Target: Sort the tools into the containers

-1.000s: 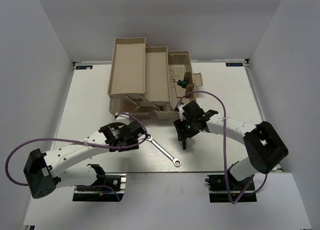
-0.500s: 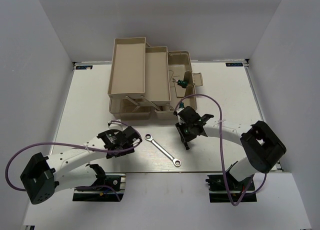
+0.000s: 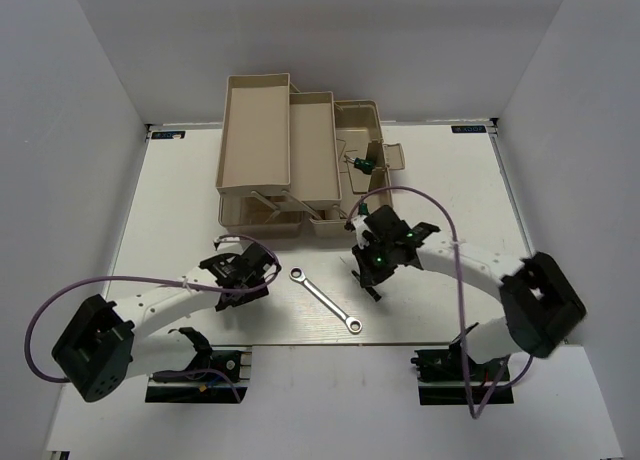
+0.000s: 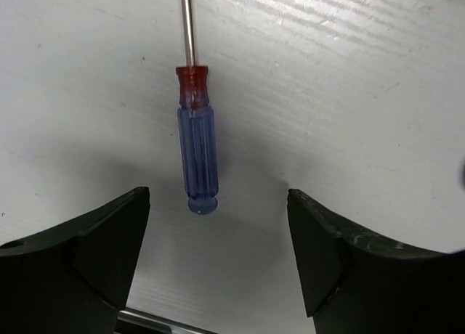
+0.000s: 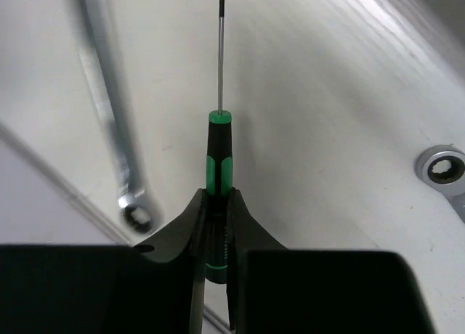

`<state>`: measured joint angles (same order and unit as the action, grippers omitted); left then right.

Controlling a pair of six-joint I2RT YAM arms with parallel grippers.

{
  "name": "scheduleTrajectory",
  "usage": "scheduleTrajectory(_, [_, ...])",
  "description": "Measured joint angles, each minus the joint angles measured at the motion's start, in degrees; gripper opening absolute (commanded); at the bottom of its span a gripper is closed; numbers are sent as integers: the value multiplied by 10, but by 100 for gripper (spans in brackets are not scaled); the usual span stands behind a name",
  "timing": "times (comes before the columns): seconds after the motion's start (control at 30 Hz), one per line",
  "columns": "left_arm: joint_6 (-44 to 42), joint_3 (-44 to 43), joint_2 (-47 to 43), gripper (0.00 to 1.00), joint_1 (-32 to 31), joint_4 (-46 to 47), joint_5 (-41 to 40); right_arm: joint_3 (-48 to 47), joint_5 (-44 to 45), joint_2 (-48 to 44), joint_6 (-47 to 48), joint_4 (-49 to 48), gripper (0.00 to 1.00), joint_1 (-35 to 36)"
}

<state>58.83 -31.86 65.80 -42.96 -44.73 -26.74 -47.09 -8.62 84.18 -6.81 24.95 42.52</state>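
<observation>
At the right gripper (image 5: 218, 236): shut tight on the handle of a green screwdriver (image 5: 219, 152), thin shaft pointing straight away from the wrist camera, held over the white table (image 5: 312, 94). Left of it in that view, a silver wrench (image 5: 109, 123), blurred, lying flat; at the right edge, the ring end of a second wrench (image 5: 443, 170).

At the left gripper (image 4: 218, 236): spread wide, gripping nothing. Flat on the table between its fingers (image 4: 87, 239), a blue-and-red screwdriver (image 4: 197, 160) — butt of the blue handle nearest, red collar and bare shaft running away, touching neither finger.

Seen from above, a lone wrench (image 3: 325, 300) slantwise on the table between the two grippers; cannot tell which of the two from the wrist view.

Farther back, a fold-out toolbox (image 3: 260, 218) with two long beige trays (image 3: 255, 130) raised side by side. In its right-hand part, beside the white handle (image 3: 388, 158), another green-handled tool (image 3: 365, 165) — too small to make out further.
</observation>
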Motion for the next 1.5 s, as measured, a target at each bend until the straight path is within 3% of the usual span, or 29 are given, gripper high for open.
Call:
scheduleTrajectory(0.2, [-40,-14,15,84,41,33,-2,-30,-116,-170,84,31,0,-17])
scheduleTrajectory(0.33, [-64,-16,31,82,65,59,1,-130,-125,-171,97,32,0,-36])
scheduleTrajectory(0.57, [-97,-18,69,74,92,97,10,-376,-88,21,59,16,0,-64])
scheduleTrajectory(0.67, [-103,-23,80,61,99,113,18,-520,-75,143,41,18,0,-71])
scheduleTrajectory(0.7, [-104,-24,84,54,100,118,21,-569,-74,181,35,26,12,-73])
scheduleTrajectory(0.83, [-109,-26,90,42,104,132,27,-688,-70,299,18,44,29,-79])
scheduleTrajectory(0.9, [-111,-24,88,37,106,136,28,-703,-67,332,14,52,39,-81])
scheduleTrajectory(0.93, [-112,-21,85,33,106,136,28,-703,-66,342,12,57,52,-82])
scheduleTrajectory(1.03, [-112,-12,73,22,106,140,28,-701,-64,359,15,77,71,-84])
scheduleTrajectory(1.2, [-113,-5,63,0,106,137,32,-674,-71,342,18,78,74,-91])
scheduleTrajectory(1.3, [-114,-4,49,0,106,114,39,-629,-80,306,17,79,74,-101])
scheduleTrajectory(1.47, [-114,-17,-36,0,99,24,59,-550,-93,219,16,79,90,-141])
scheduleTrajectory(1.5, [-113,-33,-63,0,97,-4,63,-536,-97,203,24,80,84,-150])
